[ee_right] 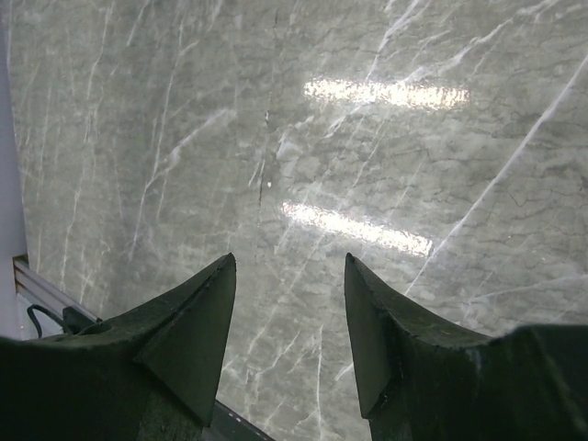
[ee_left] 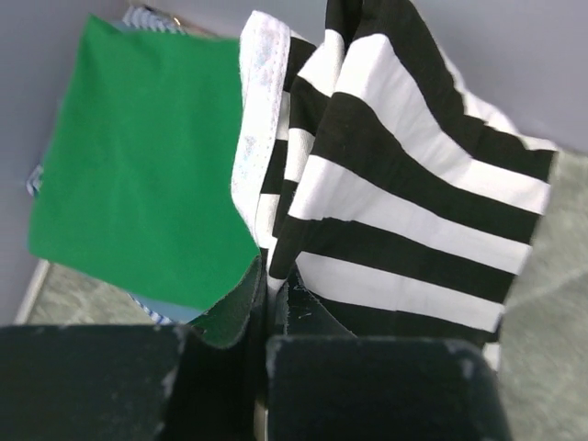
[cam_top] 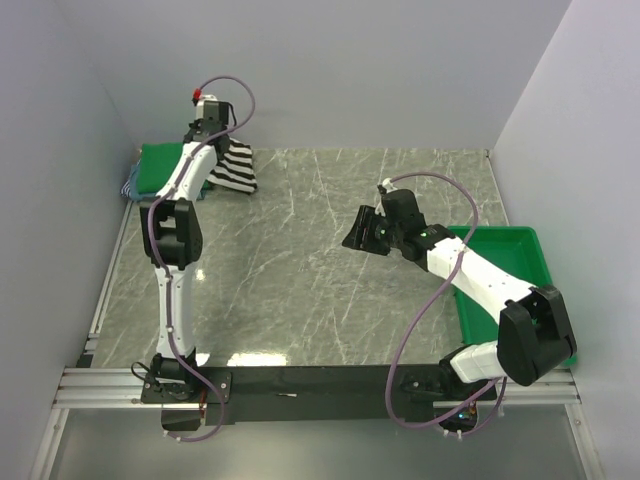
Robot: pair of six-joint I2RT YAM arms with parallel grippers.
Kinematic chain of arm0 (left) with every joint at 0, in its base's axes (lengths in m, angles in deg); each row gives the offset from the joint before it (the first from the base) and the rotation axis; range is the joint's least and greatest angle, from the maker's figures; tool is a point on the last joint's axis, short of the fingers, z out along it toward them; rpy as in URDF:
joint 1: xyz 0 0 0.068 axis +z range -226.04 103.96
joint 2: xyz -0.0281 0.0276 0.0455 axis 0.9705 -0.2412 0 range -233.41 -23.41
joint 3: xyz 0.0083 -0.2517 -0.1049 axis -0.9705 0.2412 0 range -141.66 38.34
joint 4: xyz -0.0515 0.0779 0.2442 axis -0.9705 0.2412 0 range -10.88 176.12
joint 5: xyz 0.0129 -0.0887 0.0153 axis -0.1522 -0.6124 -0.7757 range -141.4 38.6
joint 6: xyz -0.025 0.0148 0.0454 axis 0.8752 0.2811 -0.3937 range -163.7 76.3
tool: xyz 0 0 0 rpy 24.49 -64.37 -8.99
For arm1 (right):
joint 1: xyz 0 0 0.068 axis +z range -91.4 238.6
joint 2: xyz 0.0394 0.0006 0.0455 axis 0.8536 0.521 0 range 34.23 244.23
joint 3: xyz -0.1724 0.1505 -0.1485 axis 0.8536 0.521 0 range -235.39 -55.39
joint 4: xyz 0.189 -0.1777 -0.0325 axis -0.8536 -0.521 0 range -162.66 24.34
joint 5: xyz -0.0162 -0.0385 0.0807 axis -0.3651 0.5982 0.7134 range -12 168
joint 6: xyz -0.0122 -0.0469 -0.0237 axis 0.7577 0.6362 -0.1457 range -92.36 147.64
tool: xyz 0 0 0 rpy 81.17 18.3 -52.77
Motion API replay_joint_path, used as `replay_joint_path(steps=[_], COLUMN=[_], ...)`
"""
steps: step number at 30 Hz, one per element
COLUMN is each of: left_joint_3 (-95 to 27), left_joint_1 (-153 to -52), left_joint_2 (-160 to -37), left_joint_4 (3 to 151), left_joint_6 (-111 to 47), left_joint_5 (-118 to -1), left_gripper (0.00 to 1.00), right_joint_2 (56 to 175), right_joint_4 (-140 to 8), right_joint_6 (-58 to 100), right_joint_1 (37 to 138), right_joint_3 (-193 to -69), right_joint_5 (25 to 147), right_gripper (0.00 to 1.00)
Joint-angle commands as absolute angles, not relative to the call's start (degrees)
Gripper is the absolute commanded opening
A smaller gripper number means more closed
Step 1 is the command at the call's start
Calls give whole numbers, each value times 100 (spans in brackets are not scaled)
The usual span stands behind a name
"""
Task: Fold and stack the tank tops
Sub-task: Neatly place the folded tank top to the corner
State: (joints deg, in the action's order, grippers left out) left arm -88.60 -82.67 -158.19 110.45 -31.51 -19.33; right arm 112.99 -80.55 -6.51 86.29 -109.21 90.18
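The black-and-white striped tank top (cam_top: 237,168) hangs from my left gripper (cam_top: 210,128) at the far left of the table. In the left wrist view the left gripper (ee_left: 266,285) is shut on the striped top (ee_left: 413,202), pinching its white-hemmed edge. The folded bright green tank top (cam_top: 160,166) lies flat beside it on folded blue ones (cam_top: 128,186), and it also shows in the left wrist view (ee_left: 138,175). My right gripper (cam_top: 362,230) hovers over the table's middle. In the right wrist view it (ee_right: 289,276) is open and empty above bare marble.
A rigid green plastic tray (cam_top: 525,262) sits at the right edge under my right arm. White walls close the table on the left, back and right. A metal rail (cam_top: 100,385) runs along the near edge.
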Motion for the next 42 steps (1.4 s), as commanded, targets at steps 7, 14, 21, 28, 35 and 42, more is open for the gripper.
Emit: replay_joint_path(steps=[7,14,21,28,35,42], left_joint_3=[-9763,-9535,-8937,-8840,-8639,-7445], left_joint_1=[-7938,-7483,-6884,-6497,-6418,-6514], left_joint_2=[-15595,-15411,-15331,-15472,-14876,-13733], left_joint_4=[10540,10487,10338,10523,10373,10014], left_joint_6=[-3631,-3483,-3026,-2314,-1682,-916], left_joint_5=[-2169,-2485,-3013,-3373,-3620,-4226], left_gripper=[0,0,0,45,84,86], right_joint_2=[11359,11517,11719,11790,11693,11386], right_joint_4=[-7779,-7735,-7700,-7699,-7735,-7761], right_joint_6=[-559,-550,-550,-550,-576,-594], right_joint_1=[8682,8743,8866,8963,8989,8989], right_joint_3=[-10909,-10892,-10909,-10865,-10865,-10742], right_joint_5=[9145,9171,9127,9031,8855,8556], right_gripper=[58,58,58,58,58,59])
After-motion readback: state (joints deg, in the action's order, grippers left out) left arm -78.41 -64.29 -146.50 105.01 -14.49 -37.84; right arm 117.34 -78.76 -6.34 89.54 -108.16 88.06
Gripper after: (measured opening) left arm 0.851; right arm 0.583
